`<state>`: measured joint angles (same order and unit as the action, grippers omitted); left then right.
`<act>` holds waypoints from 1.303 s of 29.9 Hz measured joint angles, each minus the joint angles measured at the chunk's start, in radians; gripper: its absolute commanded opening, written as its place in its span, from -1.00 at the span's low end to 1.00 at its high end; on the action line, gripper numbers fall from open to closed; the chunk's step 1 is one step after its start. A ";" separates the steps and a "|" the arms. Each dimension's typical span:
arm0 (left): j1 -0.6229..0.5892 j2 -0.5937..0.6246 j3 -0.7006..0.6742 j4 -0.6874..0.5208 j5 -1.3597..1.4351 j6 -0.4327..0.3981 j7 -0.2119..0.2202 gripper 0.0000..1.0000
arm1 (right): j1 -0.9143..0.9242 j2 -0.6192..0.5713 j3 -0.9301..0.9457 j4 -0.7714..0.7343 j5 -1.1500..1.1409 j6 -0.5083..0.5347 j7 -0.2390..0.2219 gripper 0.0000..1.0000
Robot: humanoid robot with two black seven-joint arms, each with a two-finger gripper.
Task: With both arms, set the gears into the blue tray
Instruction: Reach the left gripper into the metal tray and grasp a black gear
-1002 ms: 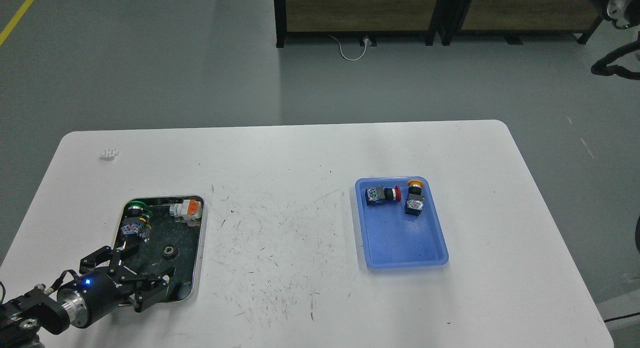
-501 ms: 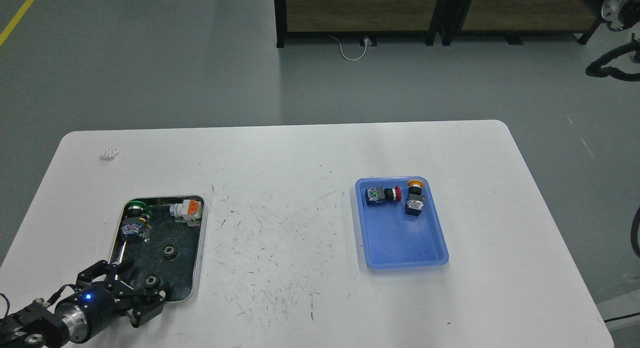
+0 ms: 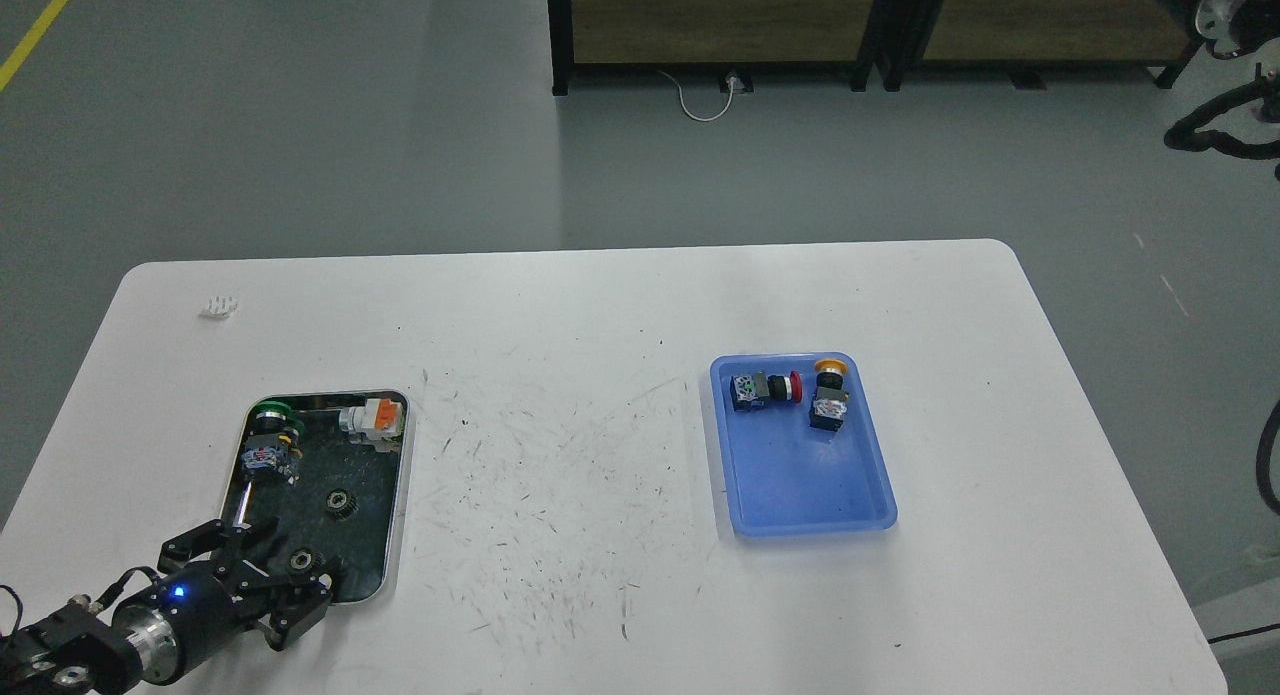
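Two gears lie in the shiny metal tray [image 3: 402, 475] at the left: one gear [image 3: 341, 501] near the tray's middle, the other gear [image 3: 300, 561] at its near end. My left gripper [image 3: 262, 577], with a blue light on its wrist, hovers over the tray's near end. It is open, and the near gear lies just off its spread fingertips. The blue tray [image 3: 884, 485] sits right of centre with no gear in it. Of my right arm [image 3: 1222, 13] only a silver wrist ring and cables show at the top right corner; its gripper is out of view.
The blue tray holds a red-capped switch [image 3: 765, 389] and a yellow-capped switch [image 3: 828, 395]. The metal tray also holds a green-capped switch [image 3: 270, 437] and an orange-and-white part [image 3: 375, 418]. A small white piece [image 3: 218, 307] lies at the far left.
My left gripper drew back toward the near left, uncovering the second gear at the tray's near end, then edged slightly forward again. It stays open. The right arm shifted a little at the top corner.
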<state>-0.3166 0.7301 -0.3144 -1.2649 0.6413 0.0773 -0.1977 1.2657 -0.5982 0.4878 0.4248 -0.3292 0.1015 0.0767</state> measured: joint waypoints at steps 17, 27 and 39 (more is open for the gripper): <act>-0.004 0.007 0.018 -0.003 0.001 0.005 0.027 0.04 | 0.009 0.000 0.000 0.000 -0.001 0.000 0.000 0.98; -0.010 0.013 0.018 -0.009 0.001 0.005 0.051 -0.38 | 0.013 -0.001 0.000 -0.001 -0.001 0.000 0.000 0.98; -0.052 0.038 0.016 -0.049 0.000 -0.004 0.090 -0.47 | 0.014 -0.002 0.000 -0.003 0.000 0.000 0.000 0.98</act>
<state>-0.3683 0.7678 -0.2982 -1.3139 0.6415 0.0738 -0.1076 1.2794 -0.5999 0.4878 0.4217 -0.3295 0.1013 0.0767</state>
